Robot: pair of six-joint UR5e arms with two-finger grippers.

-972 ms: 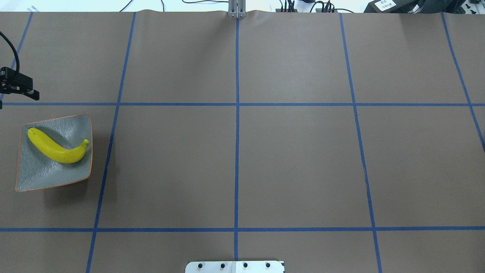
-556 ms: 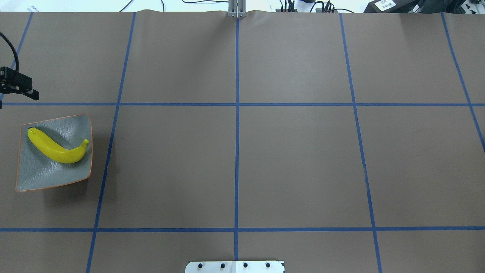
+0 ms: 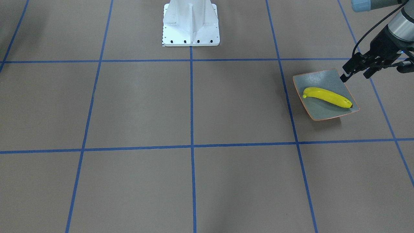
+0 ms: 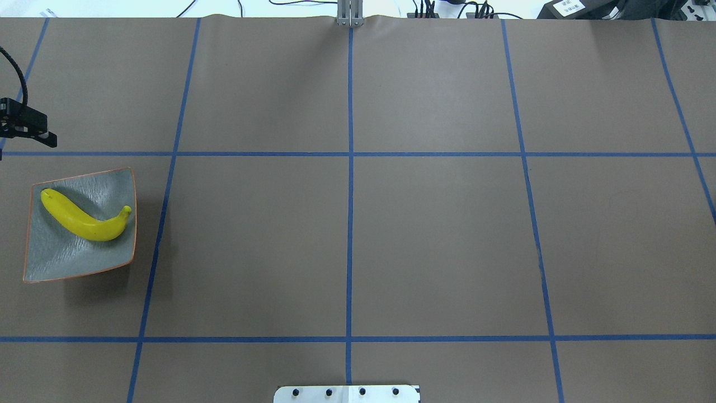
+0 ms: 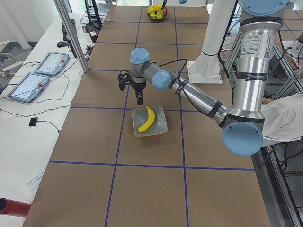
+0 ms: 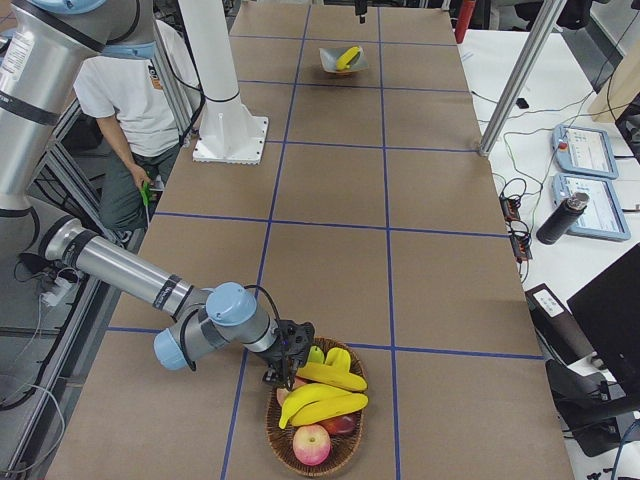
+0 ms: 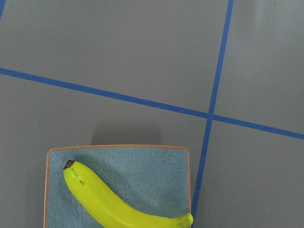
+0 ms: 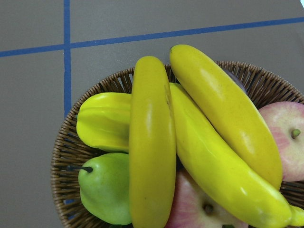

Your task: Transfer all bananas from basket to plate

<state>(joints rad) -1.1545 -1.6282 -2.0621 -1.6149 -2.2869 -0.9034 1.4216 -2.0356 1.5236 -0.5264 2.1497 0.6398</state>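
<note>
No text can be read. White label [image 4: 569, 5] on black box [image 4: 587, 11], far to the right of the left gripper [image 4: 34, 132] jaws: characters too small. Vertical print [image 5: 250, 52] on left arm [image 5: 258, 75] upright tube, well behind the jaws: too blurry.

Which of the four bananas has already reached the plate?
The lone banana lying diagonally across the grey-green plate; the other three are piled in the wicker basket with apples and a pear.
</note>
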